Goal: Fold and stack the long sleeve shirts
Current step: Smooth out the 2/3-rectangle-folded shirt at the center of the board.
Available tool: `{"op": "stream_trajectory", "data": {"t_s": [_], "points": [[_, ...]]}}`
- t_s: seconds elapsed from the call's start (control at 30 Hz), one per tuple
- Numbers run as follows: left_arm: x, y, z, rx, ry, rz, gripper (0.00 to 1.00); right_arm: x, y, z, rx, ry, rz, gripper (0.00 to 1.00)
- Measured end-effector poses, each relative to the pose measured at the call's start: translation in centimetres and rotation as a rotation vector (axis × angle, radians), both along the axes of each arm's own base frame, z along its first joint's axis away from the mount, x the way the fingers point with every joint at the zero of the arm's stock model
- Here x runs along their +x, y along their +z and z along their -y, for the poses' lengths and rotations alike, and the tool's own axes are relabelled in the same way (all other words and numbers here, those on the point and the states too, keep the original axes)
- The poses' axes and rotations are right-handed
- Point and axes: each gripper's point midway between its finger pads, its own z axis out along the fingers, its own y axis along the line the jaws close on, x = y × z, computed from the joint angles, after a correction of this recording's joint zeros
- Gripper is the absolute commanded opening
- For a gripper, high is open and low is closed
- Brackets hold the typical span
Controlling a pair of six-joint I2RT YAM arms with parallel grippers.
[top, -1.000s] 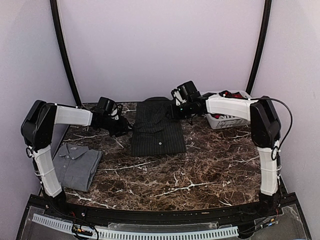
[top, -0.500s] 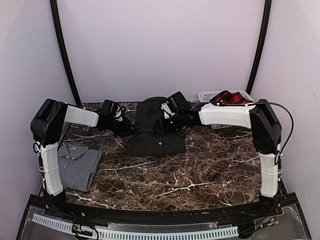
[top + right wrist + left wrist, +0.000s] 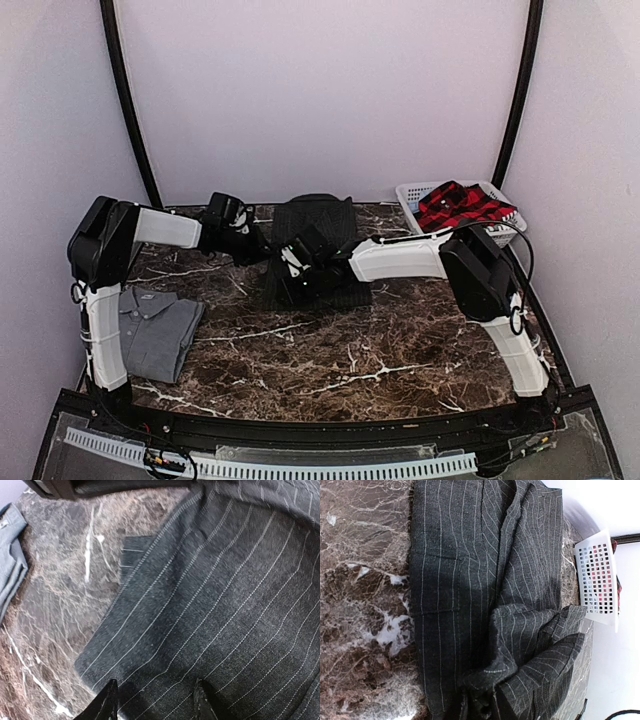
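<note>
where two robot arms meet at a pinstriped shirt, a folding scene

where the brown marble-patterned table [image 3: 400,345] comes nearest on the left, a plain grey collared shirt [image 3: 155,325] lies folded. further back, mid-table, a black button-up shirt with fine pale pinstripes [image 3: 325,222] lies spread flat, with one part rumpled in the left wrist view. the right gripper [image 3: 291,272] hangs over the shirt's near left corner, its fingers [image 3: 107,704] spread apart over the cloth. the left gripper [image 3: 256,247] sits at the shirt's left edge; whether it is clenched cannot be told. farthest, at the right rear, a red-and-black plaid shirt [image 3: 460,205] lies heaped in a white slatted plastic basket [image 3: 408,192].
</note>
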Motion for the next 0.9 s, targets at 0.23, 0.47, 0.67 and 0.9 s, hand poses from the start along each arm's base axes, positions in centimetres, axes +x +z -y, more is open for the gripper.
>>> {"op": "stream_trajectory", "data": {"t_s": [0.23, 0.47, 0.67, 0.9], "points": [[1.2, 0.1, 0.0, 0.015, 0.007, 0.016, 0.15, 0.3, 0.0, -0.3, 0.004, 0.001, 0.011, 0.47], [3.4, 0.7, -1.0, 0.029, 0.032, 0.042, 0.14, 0.3, -0.2, -0.4, 0.013, 0.001, 0.021, 0.46], [4.9, 0.6, -1.6, 0.033, 0.041, 0.057, 0.14, 0.3, -0.2, -0.5, 0.02, 0.0, 0.029, 0.45], [4.1, -0.4, -2.2, 0.067, 0.03, 0.03, 0.21, 0.3, -0.2, -0.5, 0.021, -0.001, 0.028, 0.45]]}}
